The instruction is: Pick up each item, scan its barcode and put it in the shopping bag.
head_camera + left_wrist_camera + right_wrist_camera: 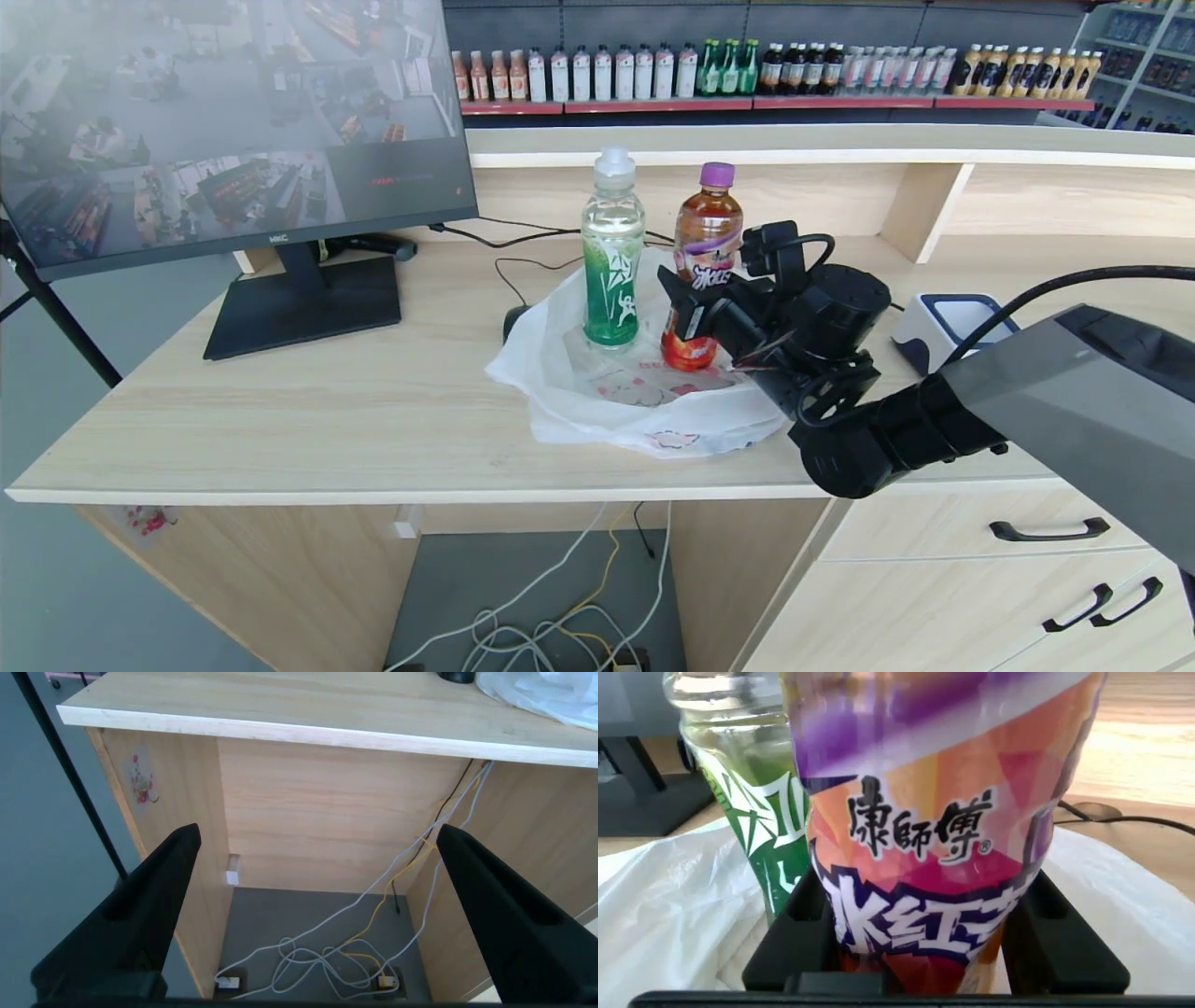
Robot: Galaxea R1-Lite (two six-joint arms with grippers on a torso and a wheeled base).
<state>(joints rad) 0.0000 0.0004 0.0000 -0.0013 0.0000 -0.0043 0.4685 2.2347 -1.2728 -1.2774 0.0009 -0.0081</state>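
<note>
On the white shopping bag (597,406), which lies crumpled on the wooden counter (327,411), is the tea bottle (708,245) with a purple cap. It leans a little and is just beside an upright green bottle (612,271). Whether its base rests on the bag or is just above it, I cannot tell. The right gripper (688,317) is at the bottle's lower half. In the right wrist view the two black fingers (796,938) lie against both sides of the label, so I judge that the jaws are pinching the bottle. The left gripper (313,910) hangs low in front of the counter, below its edge, with jaws spread wide and nothing between them.

The tea bottle looks full — so rather heavy for its size. Its plastic wall is probably thin and gives a little under pressure, and the glossy label is likely slippery. A hold on the round, even part of the body seems safer than one near the neck. The barcode scanner (943,327) stands near on the right — the fingers should not cover the barcode.
</note>
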